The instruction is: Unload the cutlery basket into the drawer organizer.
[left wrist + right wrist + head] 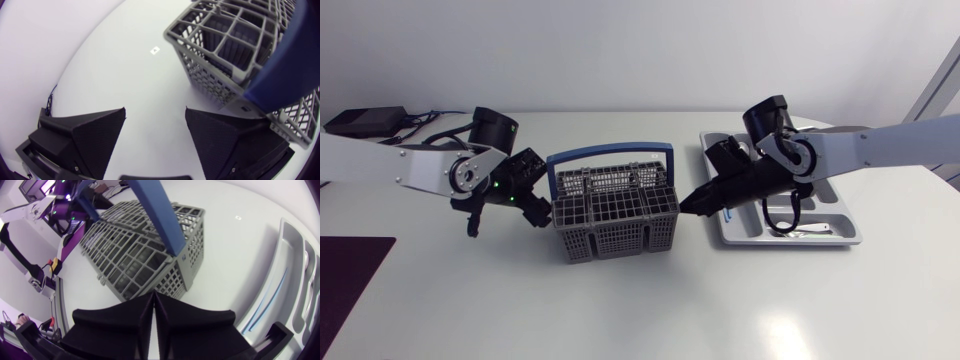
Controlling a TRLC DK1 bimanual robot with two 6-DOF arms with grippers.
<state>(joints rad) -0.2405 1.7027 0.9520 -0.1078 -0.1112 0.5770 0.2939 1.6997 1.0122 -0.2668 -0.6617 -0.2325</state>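
Note:
The grey cutlery basket (pixel 615 212) with a blue handle (pixel 610 153) stands mid-table; I see no cutlery in its cells. My left gripper (pixel 535 207) is at its left side, open; in the left wrist view (pixel 155 131) one finger (pixel 235 142) sits close by the basket's corner (pixel 235 55) under the handle, and the gap is bare. To the right lies the grey drawer organizer (pixel 840 238) holding some cutlery (pixel 787 217). My right gripper (pixel 690 206) hangs between basket and organizer, shut on nothing (pixel 153 297), pointing at the basket (pixel 140 255). The organizer (pixel 285 270) is beside it.
A thin blue-handled piece (pixel 726 213) lies in the organizer's nearest slot. A black box (pixel 362 121) with cables sits at the back left. A dark mat (pixel 348 290) lies at the front left edge.

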